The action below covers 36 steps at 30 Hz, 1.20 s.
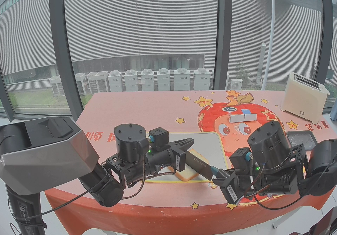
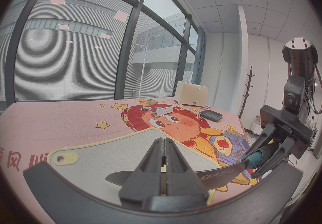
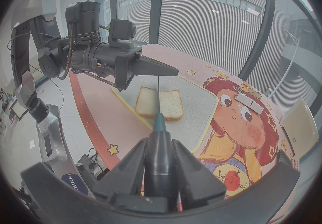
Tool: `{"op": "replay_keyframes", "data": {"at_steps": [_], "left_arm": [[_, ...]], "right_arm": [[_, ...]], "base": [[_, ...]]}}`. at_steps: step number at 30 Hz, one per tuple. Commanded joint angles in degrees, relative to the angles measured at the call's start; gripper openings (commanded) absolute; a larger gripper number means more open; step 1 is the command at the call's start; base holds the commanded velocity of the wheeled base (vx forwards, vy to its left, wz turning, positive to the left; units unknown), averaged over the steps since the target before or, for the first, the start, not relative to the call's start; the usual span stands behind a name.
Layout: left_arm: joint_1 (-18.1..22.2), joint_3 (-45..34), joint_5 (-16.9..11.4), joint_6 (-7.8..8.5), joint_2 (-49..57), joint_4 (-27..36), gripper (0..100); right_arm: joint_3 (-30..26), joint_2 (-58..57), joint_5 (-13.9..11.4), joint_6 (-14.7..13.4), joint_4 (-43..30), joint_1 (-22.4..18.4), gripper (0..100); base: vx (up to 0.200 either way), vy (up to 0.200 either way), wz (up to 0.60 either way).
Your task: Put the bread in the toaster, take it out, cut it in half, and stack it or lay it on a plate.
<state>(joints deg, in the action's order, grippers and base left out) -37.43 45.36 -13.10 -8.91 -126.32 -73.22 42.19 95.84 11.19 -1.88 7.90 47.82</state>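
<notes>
A slice of white bread (image 1: 186, 175) (image 3: 169, 102) lies on the grey cutting board (image 1: 210, 142) (image 3: 194, 114) near the table's front edge. My right gripper (image 1: 220, 175) (image 3: 159, 142) (image 2: 268, 152) is shut on the teal handle of a knife (image 1: 196, 164) (image 2: 219, 176). Its blade stands edge-down across the middle of the bread. My left gripper (image 1: 186, 143) (image 2: 163, 149) (image 3: 169, 70) is shut and empty, hovering just above the bread and the blade. A cream toaster (image 1: 304, 97) (image 2: 191, 94) stands at the far right of the table.
A dark rectangular tray (image 1: 302, 139) (image 2: 210, 115) lies in front of the toaster. A small white and blue knife rest (image 1: 243, 117) (image 3: 249, 103) sits on the apple picture behind the board. The table's left end is bare cloth.
</notes>
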Motion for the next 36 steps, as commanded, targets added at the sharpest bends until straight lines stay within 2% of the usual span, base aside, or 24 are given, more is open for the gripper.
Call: {"op": "replay_keyframes", "data": {"at_steps": [1, 36], "left_arm": [[1.13, 0.87, 0.01, 0.03, -1.39, 0.0, 0], [1.57, 0.69, 0.01, 0.03, -1.47, -0.35, 0]], "right_arm": [[0.17, 0.22, 0.06, -0.14, 0.19, -0.36, 0], [-0.62, 1.89, 0.06, -0.14, -0.08, 0.16, 0]], "base": [[0.0, 0.0, 0.0], [0.0, 0.0, 0.0]]}}
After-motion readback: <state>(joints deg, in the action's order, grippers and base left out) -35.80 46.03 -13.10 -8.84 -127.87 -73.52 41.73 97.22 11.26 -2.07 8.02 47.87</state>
